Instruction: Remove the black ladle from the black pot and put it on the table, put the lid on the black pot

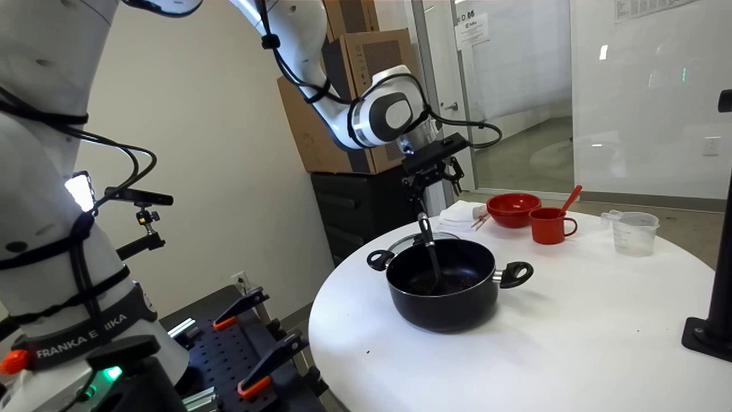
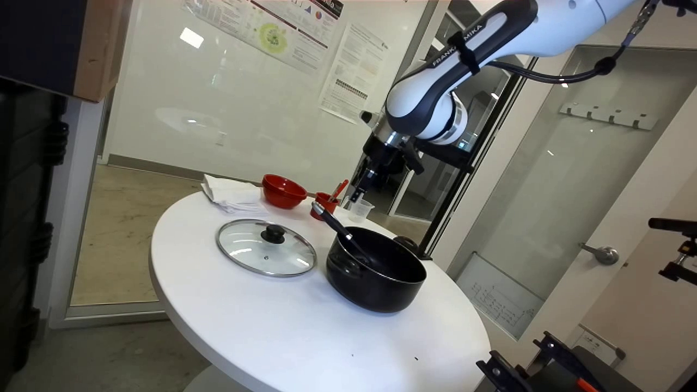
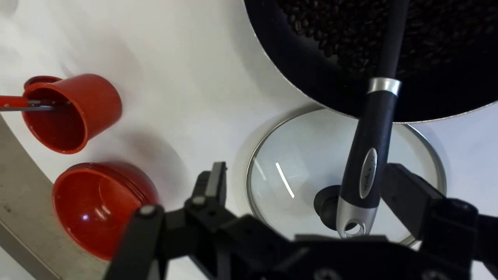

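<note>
Surveying an exterior view, you find the black ladle (image 1: 430, 246) resting in the black pot (image 1: 443, 312), its handle leaning across the rim, presumably to present it for grasping. In an exterior view, the lid (image 2: 264, 250) lies knob up on the table (image 2: 305, 332), between the pot and the table's edge, likely for lifting by that knob. In the wrist view, your gripper (image 3: 307, 173) shows fingers spread wide, the ladle's handle visible between them, ungripped.

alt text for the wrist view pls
A black ladle slants out of a black pot of dark beans, an open robot hand framing its handle. Behind it, a glass lid lies on the table; red bowls and a mug sit left.
</note>
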